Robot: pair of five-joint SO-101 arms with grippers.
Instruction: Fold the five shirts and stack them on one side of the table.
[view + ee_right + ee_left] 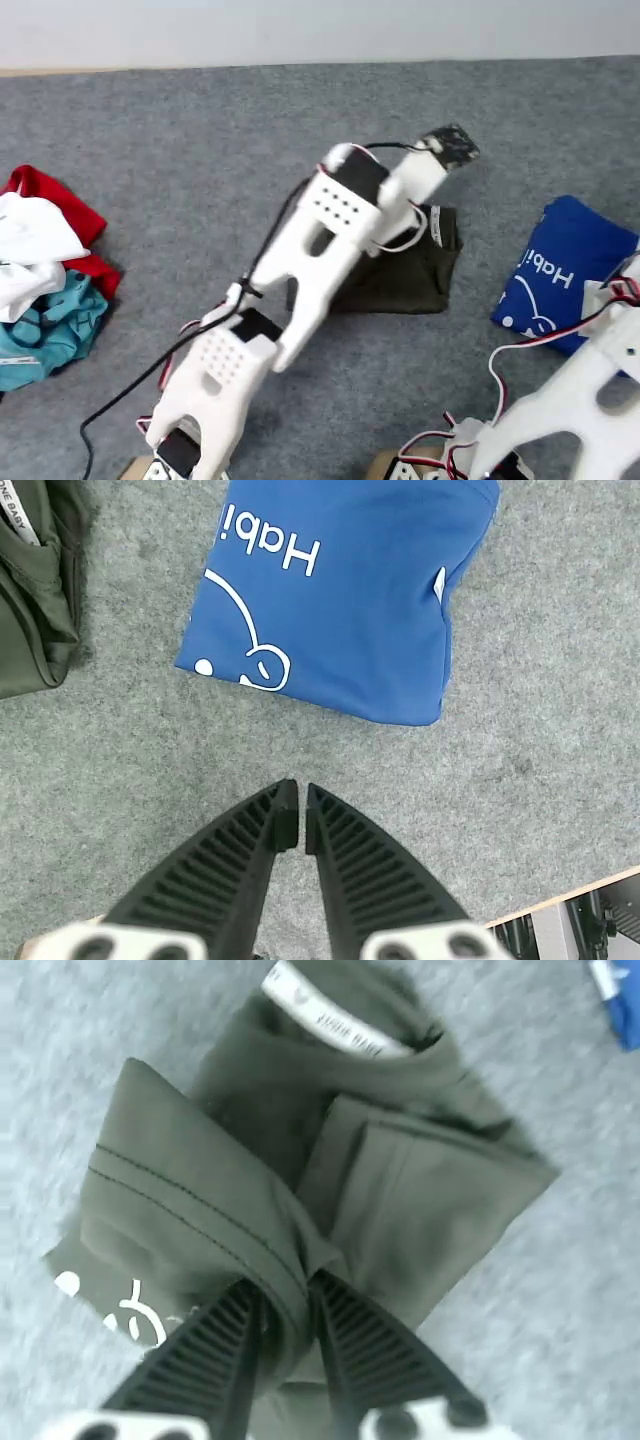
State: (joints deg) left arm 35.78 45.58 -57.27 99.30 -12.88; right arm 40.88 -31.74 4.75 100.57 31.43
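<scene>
A dark olive shirt (410, 275) lies partly folded in the middle of the grey table, its neck label up (420, 1190). My left gripper (288, 1285) is shut on a bunched fold of the olive shirt at its edge. A folded blue shirt (560, 265) with white print rests at the right side of the table. In the right wrist view, my right gripper (298, 792) hovers over bare grey cloth just short of the blue shirt (340, 590). Its fingers are shut with nothing between them. The olive shirt's edge (30, 610) also shows there.
At the table's left edge a loose pile holds a red shirt (55, 200), a white shirt (30, 240) and a teal shirt (50, 325). The left arm (310, 250) stretches diagonally over the centre. A wooden table edge (560, 905) lies close behind my right gripper.
</scene>
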